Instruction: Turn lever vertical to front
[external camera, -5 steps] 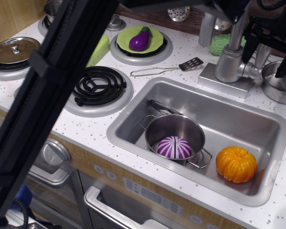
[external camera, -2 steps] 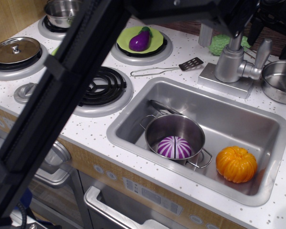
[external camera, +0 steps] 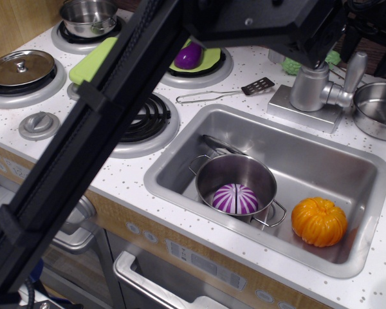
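Arm shifted further across view since 0.4 s ago | claw [external camera: 367, 26] at top right, opening state cannot tell | lever [external camera: 354, 69] upright, just below claw, beside faucet body [external camera: 311, 87] | sink [external camera: 180, 187] below-left.

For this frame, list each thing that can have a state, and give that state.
Short matte-silver lever: standing upright beside the faucet body, not gripped.
Black robot gripper: above the lever, jaws unclear.
Steel pot in the sink: uncovered, holding a purple-and-white striped ball.
Steel lid on the far left burner: lying flat.
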You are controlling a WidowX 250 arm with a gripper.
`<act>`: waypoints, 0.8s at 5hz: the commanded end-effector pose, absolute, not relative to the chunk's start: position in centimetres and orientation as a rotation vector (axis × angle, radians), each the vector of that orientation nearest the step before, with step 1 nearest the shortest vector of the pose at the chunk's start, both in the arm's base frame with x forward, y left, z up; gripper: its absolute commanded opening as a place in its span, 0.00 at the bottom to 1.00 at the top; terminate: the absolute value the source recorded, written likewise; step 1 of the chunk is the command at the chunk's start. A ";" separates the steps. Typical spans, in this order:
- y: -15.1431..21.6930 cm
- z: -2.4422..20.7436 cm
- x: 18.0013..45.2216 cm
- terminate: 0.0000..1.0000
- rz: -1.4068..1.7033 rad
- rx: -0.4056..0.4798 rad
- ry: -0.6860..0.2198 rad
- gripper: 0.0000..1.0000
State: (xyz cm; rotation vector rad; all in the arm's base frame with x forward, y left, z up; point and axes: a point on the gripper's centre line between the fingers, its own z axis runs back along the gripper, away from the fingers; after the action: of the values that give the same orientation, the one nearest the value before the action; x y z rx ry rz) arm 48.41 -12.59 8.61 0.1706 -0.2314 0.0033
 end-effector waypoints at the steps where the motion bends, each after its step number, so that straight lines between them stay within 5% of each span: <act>1: -12.3 11.5 48.1 0.00 0.050 0.142 -0.278 0.00; 4: -12.7 10.2 44.8 0.00 0.097 0.089 -0.252 0.00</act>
State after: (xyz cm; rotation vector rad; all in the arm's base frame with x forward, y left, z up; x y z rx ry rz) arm 43.70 -12.52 5.56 0.1138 -0.1576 0.0913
